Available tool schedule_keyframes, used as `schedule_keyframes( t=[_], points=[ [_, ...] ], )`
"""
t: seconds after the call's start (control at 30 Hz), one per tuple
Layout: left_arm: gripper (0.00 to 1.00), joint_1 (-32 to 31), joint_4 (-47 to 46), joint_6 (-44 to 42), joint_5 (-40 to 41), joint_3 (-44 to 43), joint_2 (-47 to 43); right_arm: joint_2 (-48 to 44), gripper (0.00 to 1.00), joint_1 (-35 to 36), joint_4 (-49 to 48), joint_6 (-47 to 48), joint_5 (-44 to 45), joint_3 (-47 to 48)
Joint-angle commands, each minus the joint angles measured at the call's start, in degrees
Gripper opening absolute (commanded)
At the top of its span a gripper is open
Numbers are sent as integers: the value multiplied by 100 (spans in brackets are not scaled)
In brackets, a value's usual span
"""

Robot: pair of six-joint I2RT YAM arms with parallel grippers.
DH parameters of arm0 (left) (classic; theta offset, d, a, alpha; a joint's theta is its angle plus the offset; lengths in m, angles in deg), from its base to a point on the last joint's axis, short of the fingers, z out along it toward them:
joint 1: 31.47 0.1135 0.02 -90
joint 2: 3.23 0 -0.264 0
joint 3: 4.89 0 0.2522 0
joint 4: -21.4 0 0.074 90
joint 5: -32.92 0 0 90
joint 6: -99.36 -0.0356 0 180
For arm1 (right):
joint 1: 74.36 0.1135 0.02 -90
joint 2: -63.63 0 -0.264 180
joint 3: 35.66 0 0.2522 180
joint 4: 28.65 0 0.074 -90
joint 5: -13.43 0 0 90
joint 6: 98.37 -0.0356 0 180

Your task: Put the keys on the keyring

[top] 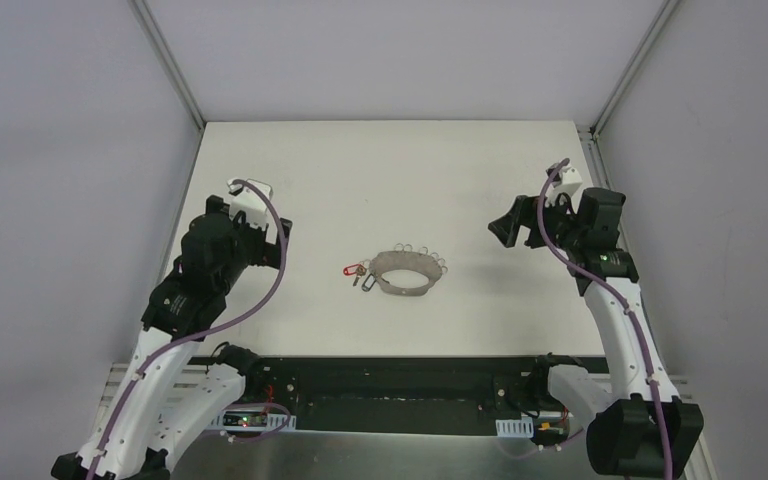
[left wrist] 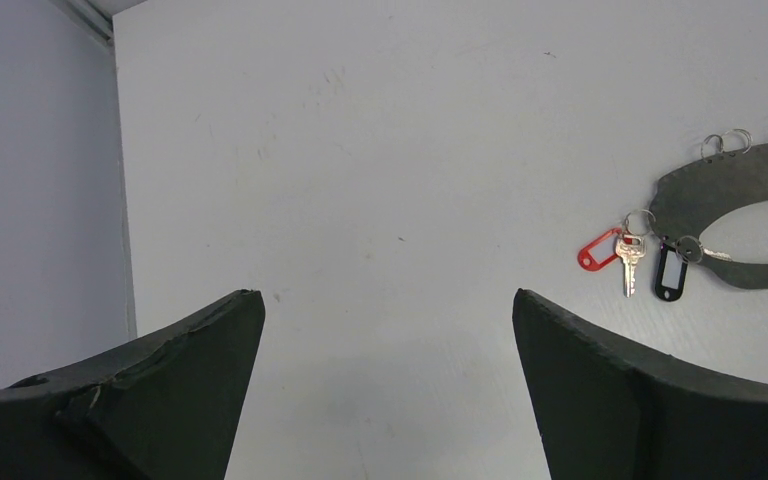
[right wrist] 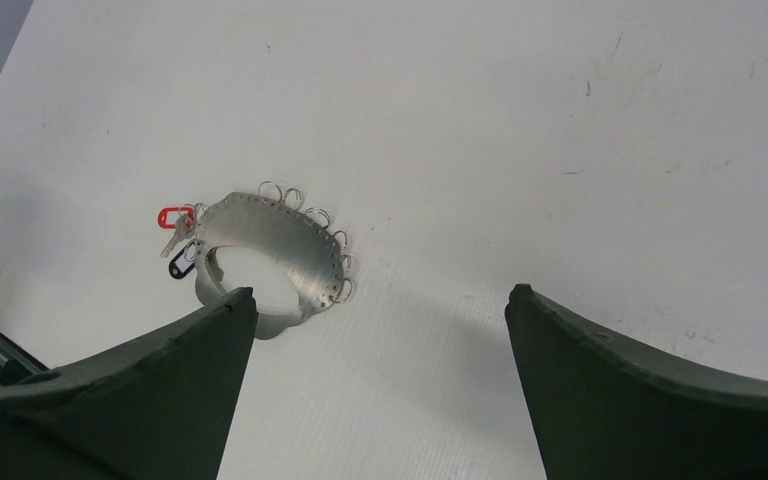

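Keys (left wrist: 629,262) touching keyring (left wrist: 730,180) — well apart from left fingers (left wrist: 160,390), right fingers (right wrist: 650,400)

right tool (right wrist: 382,293) wide open; keys (right wrist: 176,238) touching keyring (right wrist: 280,245) end

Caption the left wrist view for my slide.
Open left gripper over the white table, keys lying at one end of the grey keyring.

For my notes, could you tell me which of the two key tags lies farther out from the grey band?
The red tag, at the outer end of the cluster; the black tag lies right beside the keyring.
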Motion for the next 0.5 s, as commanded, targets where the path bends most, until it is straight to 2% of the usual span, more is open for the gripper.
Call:
schedule_keyframes(
  t=[0.0,0.23,0.47],
  points=[
    [99,113,-536,424,149,380,-251,-391,98,-43,-404,-41,225,-93],
    [99,496,-754,447,-298,783,-704,-756,98,-44,-420,22,104,-226],
    [99,696,-716,482,-529,782,-672,-792,98,-93,-360,6,-1,-235]
  ],
)
